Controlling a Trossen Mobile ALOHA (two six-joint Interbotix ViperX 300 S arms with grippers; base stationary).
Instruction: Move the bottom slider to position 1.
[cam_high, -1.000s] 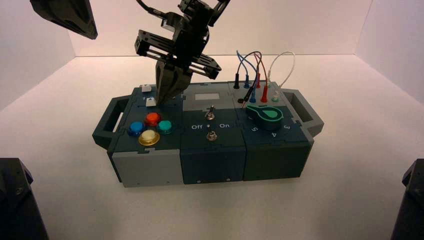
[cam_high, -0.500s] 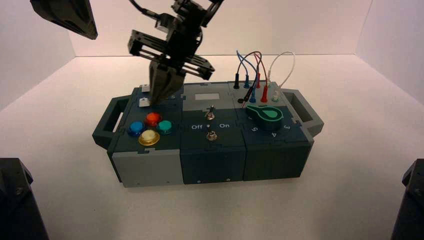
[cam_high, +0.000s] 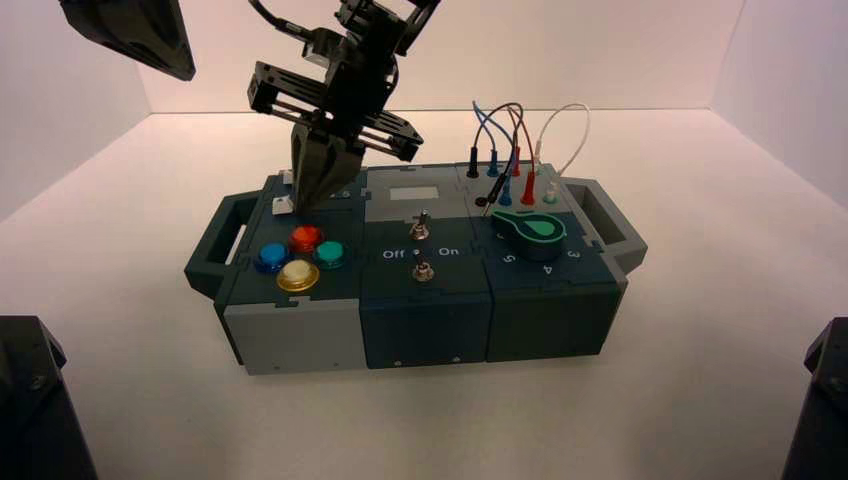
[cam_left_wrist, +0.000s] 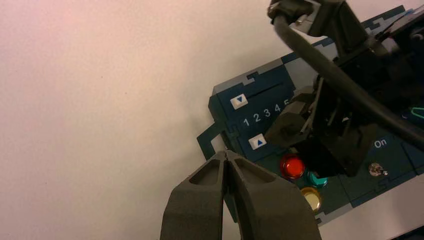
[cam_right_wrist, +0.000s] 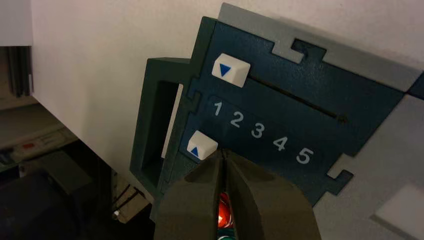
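The right gripper (cam_high: 322, 172) reaches down from the upper centre of the frame, its tip just beside a white slider knob (cam_high: 283, 205) left of centre. The left gripper (cam_high: 135, 35) hangs in the upper left corner. Below the knob sit a red button (cam_high: 306, 238), a blue one (cam_high: 272, 257), a green one (cam_high: 330, 254) and a yellow one (cam_high: 298, 274). A green dial (cam_high: 536, 232) lies right of centre, under looping wires (cam_high: 517, 135).

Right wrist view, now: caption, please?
Shut right end effector beside the bottom slider, which sits at position 1.
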